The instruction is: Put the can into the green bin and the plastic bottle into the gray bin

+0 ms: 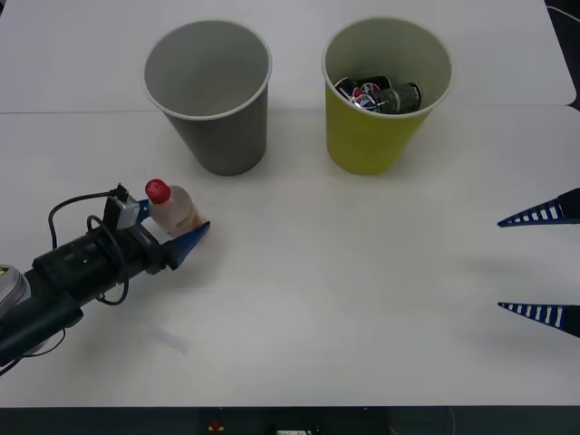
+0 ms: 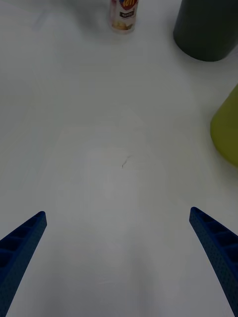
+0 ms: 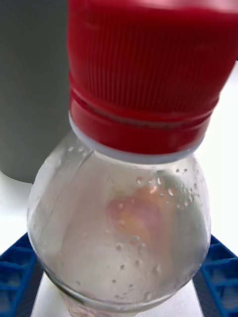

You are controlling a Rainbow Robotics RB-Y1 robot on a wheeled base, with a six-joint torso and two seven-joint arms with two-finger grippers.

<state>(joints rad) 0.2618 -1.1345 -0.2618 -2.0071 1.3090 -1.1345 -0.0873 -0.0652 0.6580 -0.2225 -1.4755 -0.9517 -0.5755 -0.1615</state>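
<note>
1. Plainly, the left gripper (image 1: 186, 231) has its blue ribbed fingers (image 3: 15, 270) closing on the plastic bottle (image 1: 174, 208), one on each side of the body just below the rounded shoulder; the left wrist view shows the pads on either side of the clear wall, with droplets on its inside and pinkish contents behind.
2. The bottle stands roughly upright between the fingers, its red cap (image 1: 157, 189) on top, at the left side of the white table (image 1: 362, 299), in front of the gray bin (image 1: 210, 95) and a little to its left.
3. Whether the bottle's base rests on the table or hangs just above it cannot be told.
4. The gray bin stands upright behind the bottle, near it but apart, and its inside shows pale.
5. The green bin (image 1: 385, 91) stands upright just to the right of the gray one, the two close but not touching; inside it lie several cans.
6. The right gripper (image 1: 539, 263) sits at the right edge of the table, its fingers spread wide with nothing between them, well away from both bins.
7. In the right wrist view the bottle's label (image 2: 124, 12) shows far off across the bare table, with the gray bin and an edge of the green bin beside it.
</note>
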